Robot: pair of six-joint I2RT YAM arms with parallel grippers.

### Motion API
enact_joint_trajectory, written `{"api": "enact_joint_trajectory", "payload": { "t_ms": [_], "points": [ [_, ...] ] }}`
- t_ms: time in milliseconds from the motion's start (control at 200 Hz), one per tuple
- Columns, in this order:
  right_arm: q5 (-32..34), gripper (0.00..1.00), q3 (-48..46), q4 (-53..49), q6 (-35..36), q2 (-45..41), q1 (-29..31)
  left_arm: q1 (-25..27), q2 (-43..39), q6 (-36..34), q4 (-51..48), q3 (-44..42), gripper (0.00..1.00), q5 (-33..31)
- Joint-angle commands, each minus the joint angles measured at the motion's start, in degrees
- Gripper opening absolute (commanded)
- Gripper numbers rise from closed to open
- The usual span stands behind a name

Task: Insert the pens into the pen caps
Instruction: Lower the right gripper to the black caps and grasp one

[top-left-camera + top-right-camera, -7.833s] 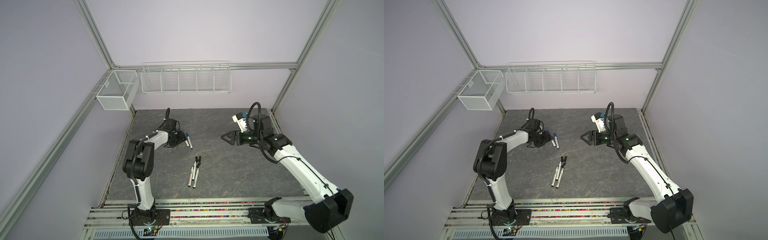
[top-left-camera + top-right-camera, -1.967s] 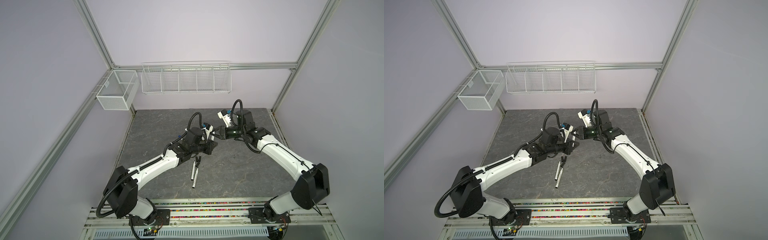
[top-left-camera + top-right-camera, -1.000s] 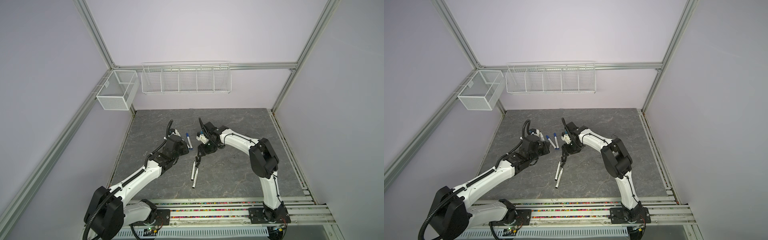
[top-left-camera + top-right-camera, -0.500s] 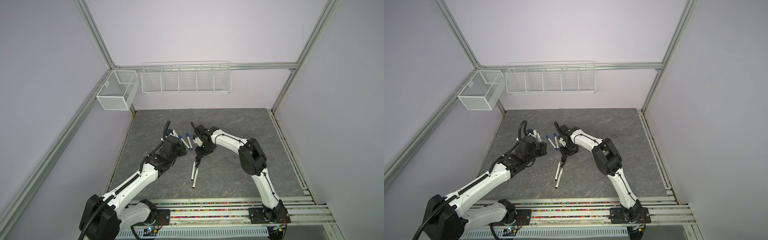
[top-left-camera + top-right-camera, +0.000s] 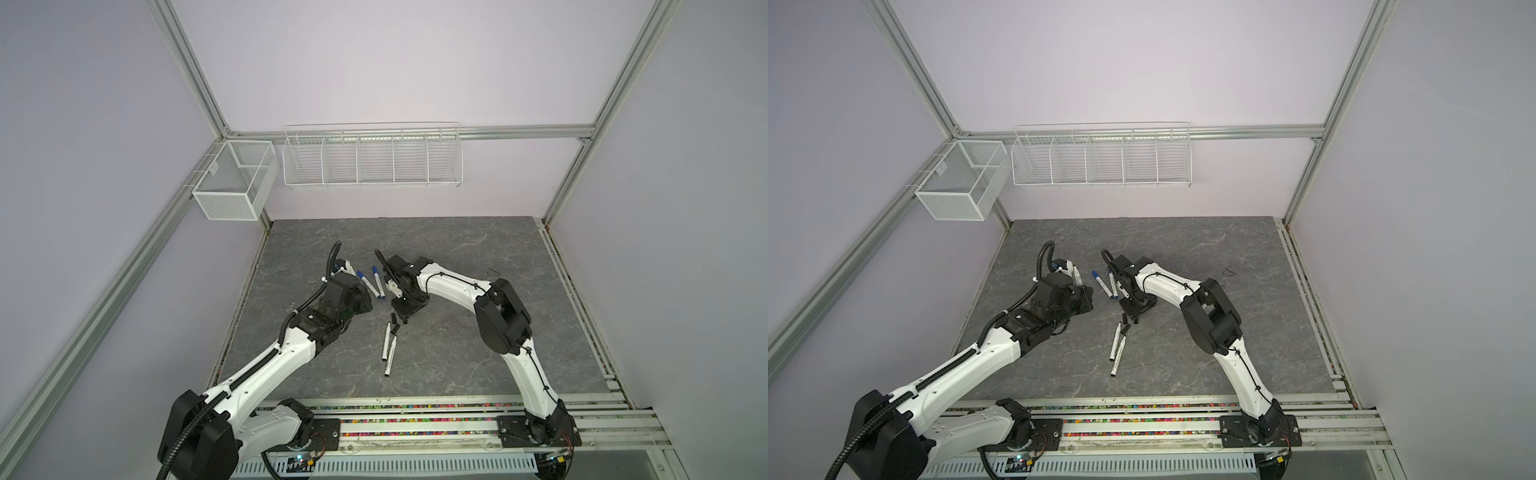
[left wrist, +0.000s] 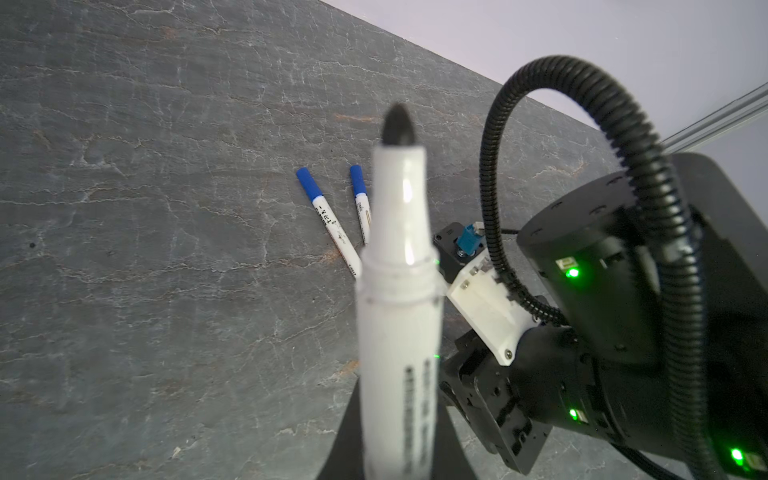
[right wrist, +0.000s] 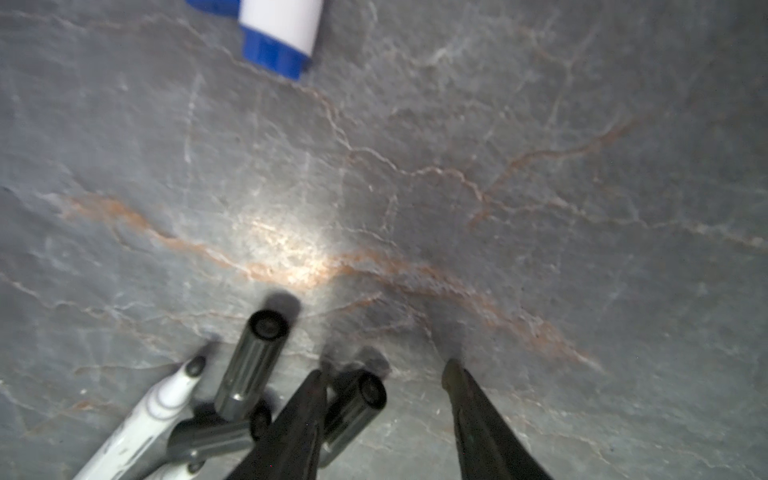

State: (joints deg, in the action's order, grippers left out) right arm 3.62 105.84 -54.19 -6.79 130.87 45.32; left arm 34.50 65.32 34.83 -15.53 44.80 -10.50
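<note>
The left jaws are clamped on an uncapped black pen (image 6: 399, 332), held left of the counter's (image 5: 457, 353) middle. The right jaws stand apart at mid-counter, a black cap (image 7: 353, 411) between them, just beside one finger (image 7: 299, 428).

Matt stone-look tabletop (image 5: 457, 257), glossy white plastic pen (image 6: 399, 332), shiny black plastic caps (image 7: 253, 361), white metal wire baskets (image 5: 372, 166).

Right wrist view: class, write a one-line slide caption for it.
Open right hand straddling a black cap; two more caps and an uncapped pen lie beside it.
</note>
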Motion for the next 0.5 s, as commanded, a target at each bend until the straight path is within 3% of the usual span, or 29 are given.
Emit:
{"api": "enact_joint_trajectory", "payload": {
  "t_ms": [0, 160, 335, 495],
  "points": [
    [2.84, 0.51, -3.54, -3.47, 0.64, -0.32, -0.32, 0.05, 0.91, -1.02, -0.29, 1.7, 0.0, -0.12],
    [3.49, 0.42, -6.63, -2.7, 0.72, -1.68, 0.07, 0.04, 1.46, -1.41, -0.3, 2.25, 0.0, 0.61],
    [1.64, 0.24, -8.59, 0.43, 1.33, -3.12, -0.05, 0.1, 1.85, -2.84, 0.3, 2.29, 0.0, 2.69],
    [-3.68, 0.14, -11.87, 8.16, 0.2, -11.0, -2.67, 0.11, 3.42, -5.88, 1.04, 2.95, 0.0, 8.3]
  ]
}}
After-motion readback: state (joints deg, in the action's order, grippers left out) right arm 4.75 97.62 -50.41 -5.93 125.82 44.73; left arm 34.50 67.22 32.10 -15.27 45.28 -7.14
